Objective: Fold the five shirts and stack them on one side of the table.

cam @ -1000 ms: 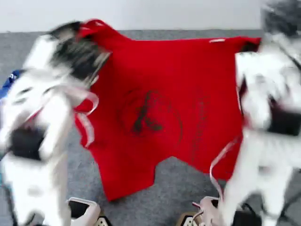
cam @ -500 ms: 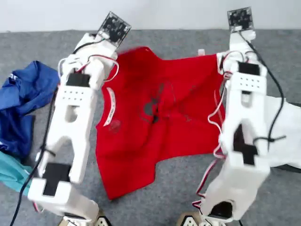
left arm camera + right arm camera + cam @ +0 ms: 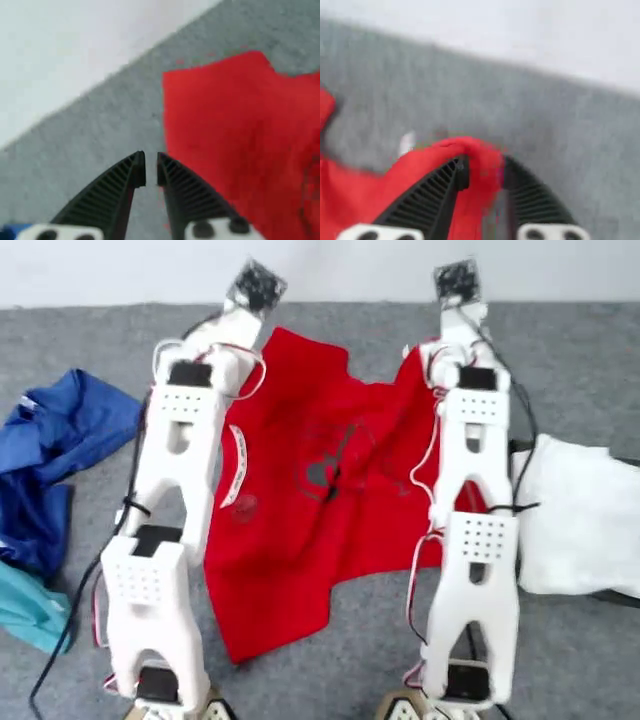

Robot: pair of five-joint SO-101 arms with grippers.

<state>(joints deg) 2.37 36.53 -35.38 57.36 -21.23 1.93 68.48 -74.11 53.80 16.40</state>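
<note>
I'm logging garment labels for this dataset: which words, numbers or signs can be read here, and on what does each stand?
No text can be read.
The dark chest print on the red shirt is a blurred figure with no legible letters.
The white neck tape inside its collar has marks too small to read.

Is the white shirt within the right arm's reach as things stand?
Probably not yet: the right gripper is just letting go of the red shirt; the white shirt lies uncovered beside that arm.
</note>
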